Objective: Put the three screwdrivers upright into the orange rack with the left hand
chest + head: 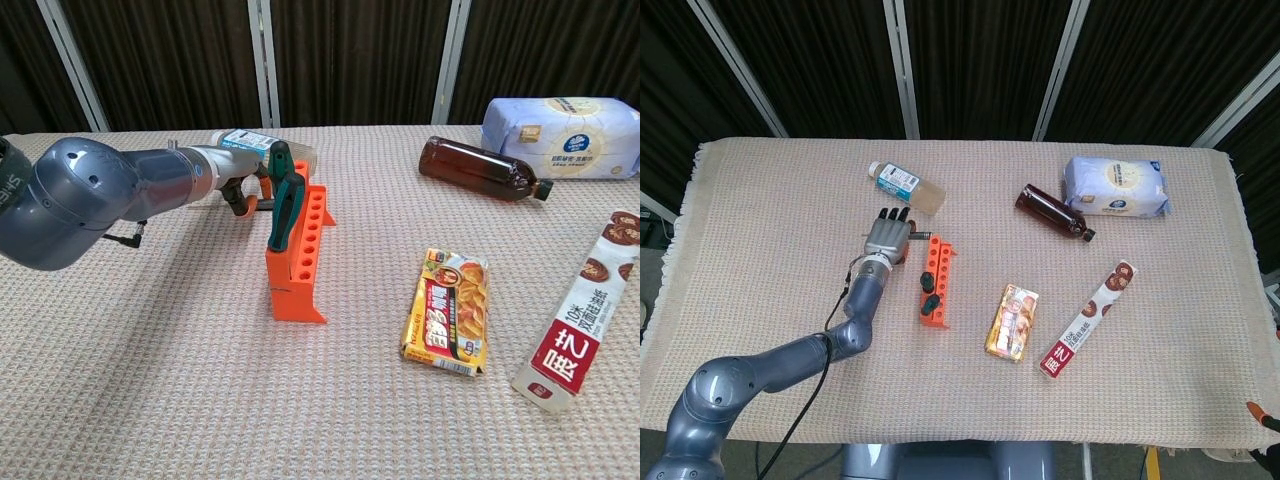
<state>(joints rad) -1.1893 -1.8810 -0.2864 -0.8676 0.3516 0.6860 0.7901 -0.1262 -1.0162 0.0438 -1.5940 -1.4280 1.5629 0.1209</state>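
The orange rack (937, 278) (298, 262) stands left of the table's middle. Two green-handled screwdrivers (928, 291) (286, 207) stand upright in its near end. The third screwdriver has a dark handle (242, 206) and lies just left of the rack's far end, its metal shaft (919, 234) pointing left. My left hand (888, 237) (228, 180) lies over that handle with its fingers curled around it, low over the cloth. Most of the handle is hidden under the hand. My right hand shows at the right edge of the head view.
A clear bottle with a blue label (907, 188) lies just beyond the left hand. A brown bottle (1051, 212) and a white-blue pack (1116, 187) lie at the back right. A snack packet (1012, 321) and a long red-white pack (1088, 317) lie right of the rack.
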